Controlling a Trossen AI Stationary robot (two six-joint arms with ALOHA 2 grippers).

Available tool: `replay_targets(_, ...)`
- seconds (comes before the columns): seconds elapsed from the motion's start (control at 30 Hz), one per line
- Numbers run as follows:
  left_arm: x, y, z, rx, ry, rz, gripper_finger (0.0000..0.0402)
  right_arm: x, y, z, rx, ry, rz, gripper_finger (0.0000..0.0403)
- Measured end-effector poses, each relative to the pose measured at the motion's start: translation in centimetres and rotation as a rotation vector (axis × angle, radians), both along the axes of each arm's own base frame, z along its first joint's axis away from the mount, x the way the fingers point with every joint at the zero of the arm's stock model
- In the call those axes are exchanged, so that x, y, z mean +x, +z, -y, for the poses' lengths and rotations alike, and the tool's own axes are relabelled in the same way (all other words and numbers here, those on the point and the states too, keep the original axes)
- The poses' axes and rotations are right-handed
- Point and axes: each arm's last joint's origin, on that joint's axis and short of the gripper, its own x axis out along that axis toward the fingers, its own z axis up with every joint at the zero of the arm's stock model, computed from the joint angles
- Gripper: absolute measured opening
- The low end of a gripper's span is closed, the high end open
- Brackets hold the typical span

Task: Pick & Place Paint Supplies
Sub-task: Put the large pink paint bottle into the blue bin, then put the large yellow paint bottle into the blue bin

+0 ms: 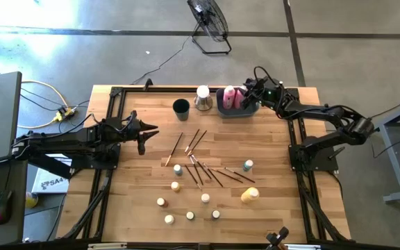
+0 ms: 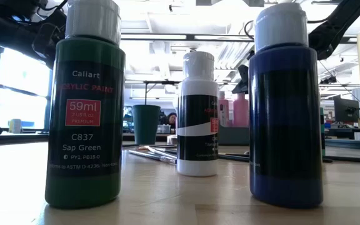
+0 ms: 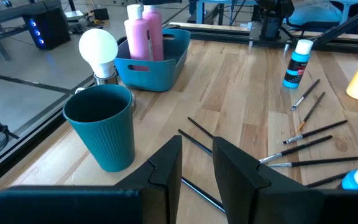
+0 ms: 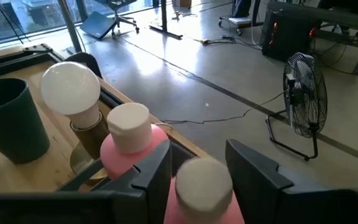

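1. Left gripper (image 1: pixel 150 132) hovers at the table's 9 o'clock, fingers (image 3: pixel 166 163) a narrow gap apart, holding nothing.
2. Brushes (image 1: pixel 198 161) and small pots (image 1: pixel 178 186) lie mid-table (loosely scattered); a yellow bottle (image 1: pixel 249 194) lies toward 4 o'clock.
3. Right gripper (image 1: pixel 245 96) sits over the bin (image 1: pixel 236 111) at 1 o'clock, fingers partly open astride a pink bottle (image 4: pixel 199 193); whether they grip it, I cannot tell.

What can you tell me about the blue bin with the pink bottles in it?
The bin is a small grey-blue tub with rounded corners that looks like plastic. It sits upright on the wooden table, at the far edge, next to a white round-topped thing on a metal base. Two pink bottles with pale caps stand in it. The right gripper hangs just over them, its fingers on either side of one cap.
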Motion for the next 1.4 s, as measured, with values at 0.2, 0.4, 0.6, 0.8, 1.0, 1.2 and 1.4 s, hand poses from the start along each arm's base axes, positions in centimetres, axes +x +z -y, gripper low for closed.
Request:
replay_targets(0.2,0.0,0.0,0.0,0.000,0.000,0.000,0.0086,0.0,-0.1,0.0,0.003,-0.002,-0.005,0.0146)
replay_targets(0.4,0.0,0.0,0.0,0.000,0.000,0.000,0.0086,-0.1,0.0,0.0,-0.028,-0.009,-0.033,0.0153)
replay_targets(0.6,0.0,0.0,0.0,-0.004,-0.006,0.000,0.0086,-0.2,0.8,-0.5,-0.048,0.028,-0.019,0.0176)
replay_targets(0.8,0.0,0.0,0.0,-0.005,-0.006,0.001,0.0086,-0.8,2.2,-2.0,-0.093,0.066,-0.075,0.0227)
replay_targets(1.0,0.0,0.0,0.0,-0.005,-0.006,0.000,0.0086,-1.6,4.7,-4.9,-0.094,0.122,-0.006,0.0263)
replay_targets(1.2,0.0,0.0,0.0,-0.005,-0.006,0.000,0.0086,-2.3,7.0,-8.6,-0.104,0.329,0.095,0.0262)
replay_targets(1.4,0.0,0.0,0.0,-0.005,-0.007,0.000,0.0086,-2.3,8.1,-11.3,-0.090,0.673,0.189,0.0247)
